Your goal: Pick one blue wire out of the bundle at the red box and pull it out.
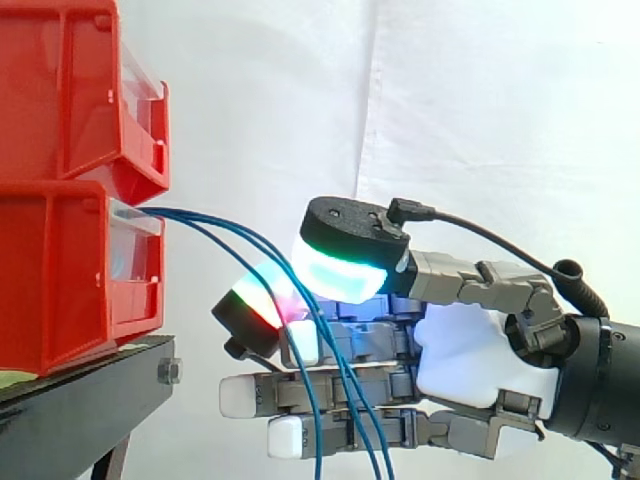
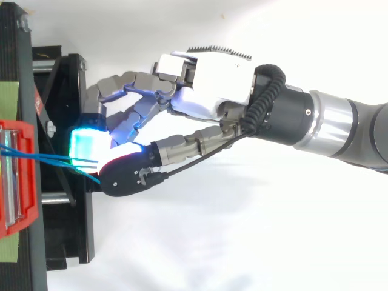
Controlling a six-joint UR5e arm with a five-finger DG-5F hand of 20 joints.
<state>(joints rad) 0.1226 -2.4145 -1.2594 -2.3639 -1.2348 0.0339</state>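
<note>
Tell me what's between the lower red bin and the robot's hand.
Just the blue wires: the side view shows them arcing from the lower red bin's front across to the hand; the stretch is otherwise bare.

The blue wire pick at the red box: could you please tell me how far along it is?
Done: the hand is at the blue wires hanging from the red box. In hand: its fingertips pinch at the bundle; whether they hold just one wire is unclear. Left: the pull itself, since the wires run slack into the box.
</note>
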